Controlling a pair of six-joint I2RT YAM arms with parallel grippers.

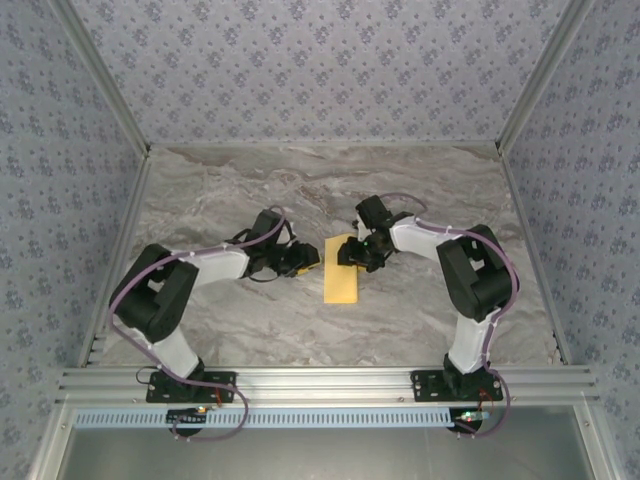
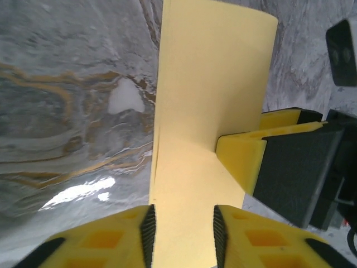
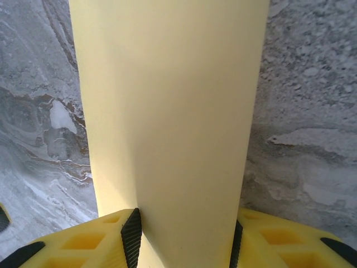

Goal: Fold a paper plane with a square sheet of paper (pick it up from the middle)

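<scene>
Top view: the sheet of paper lies on the marble-patterned counter, centre of the frame, a little below mid-height. I read it as a narrow rectangle with its long sides running up and down the frame, so doubled over rather than a full square. The left gripper comes in from the left and ends at the paper's left edge, upper half. The right gripper comes in from the right and sits over the paper's upper right corner. The two tips are close together with the yellow strip between them.

Left wrist view: the paper runs from bottom centre to the top edge. Two layers show along its left edge, so it is folded. Left gripper: jaws at a narrowish gap, black pads flanking the paper, which reaches from pad to pad. I cannot tell whether they clamp it or only straddle it. At mid right, a yellow fingertip of the right gripper meets the paper's right edge.

Right wrist view: the paper runs down the middle from the top edge to the bottom, with grey counter on either side. Right gripper: jaws part-way apart, paper spanning the gap between the pads. Gripped or not, I cannot tell.
</scene>
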